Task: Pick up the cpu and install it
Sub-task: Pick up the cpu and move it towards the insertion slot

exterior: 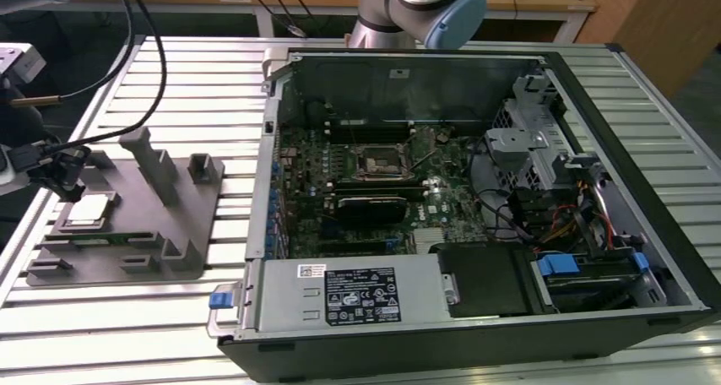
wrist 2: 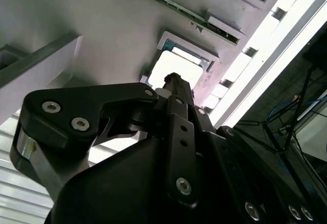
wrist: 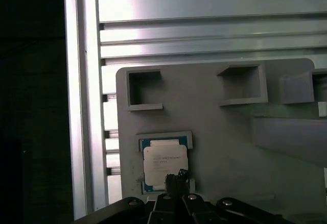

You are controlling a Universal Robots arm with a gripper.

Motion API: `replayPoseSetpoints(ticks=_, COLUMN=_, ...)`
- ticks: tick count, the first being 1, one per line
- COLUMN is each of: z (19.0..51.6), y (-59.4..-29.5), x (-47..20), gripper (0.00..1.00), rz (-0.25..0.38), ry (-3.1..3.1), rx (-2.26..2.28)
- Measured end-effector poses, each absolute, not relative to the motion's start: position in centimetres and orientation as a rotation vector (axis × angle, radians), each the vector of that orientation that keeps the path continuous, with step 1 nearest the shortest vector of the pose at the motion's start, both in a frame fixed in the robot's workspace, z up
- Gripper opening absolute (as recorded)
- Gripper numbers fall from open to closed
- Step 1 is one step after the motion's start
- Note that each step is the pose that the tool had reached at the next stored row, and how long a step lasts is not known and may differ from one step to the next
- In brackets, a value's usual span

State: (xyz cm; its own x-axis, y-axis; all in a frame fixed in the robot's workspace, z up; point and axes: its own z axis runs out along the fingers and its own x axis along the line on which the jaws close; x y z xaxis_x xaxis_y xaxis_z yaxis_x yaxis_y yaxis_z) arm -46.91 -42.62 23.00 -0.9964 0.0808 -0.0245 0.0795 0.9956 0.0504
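Observation:
The cpu [exterior: 90, 208], a flat square chip with a silver top, lies in a recess of the grey holder plate [exterior: 186, 225] on the exterior view's left. My gripper [exterior: 62, 176] hangs just above that plate, close over the chip's edge. In the first wrist view the fingertips [wrist: 177, 177] sit pressed together over one edge of the cpu [wrist: 163, 160], with nothing between them. The second wrist view shows the gripper [wrist 2: 173, 79] shut, with the cpu [wrist 2: 176, 67] bright beyond it. The black-framed socket [exterior: 377, 159] sits on the motherboard inside the open case.
The open computer case [exterior: 631, 233] takes up the middle and the exterior view's right of the slatted metal table [exterior: 203, 73]. Upright posts [exterior: 152, 161] rise from the holder plate beside the gripper. Black cables [exterior: 141, 56] hang over the table's left side.

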Motion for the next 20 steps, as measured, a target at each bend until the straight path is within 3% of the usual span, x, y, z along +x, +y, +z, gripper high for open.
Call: replayPoseSetpoints(ticks=20, z=20.3, y=-42.6, x=-47.3, gripper=0.11, rz=0.077, ry=3.112, rx=0.125)
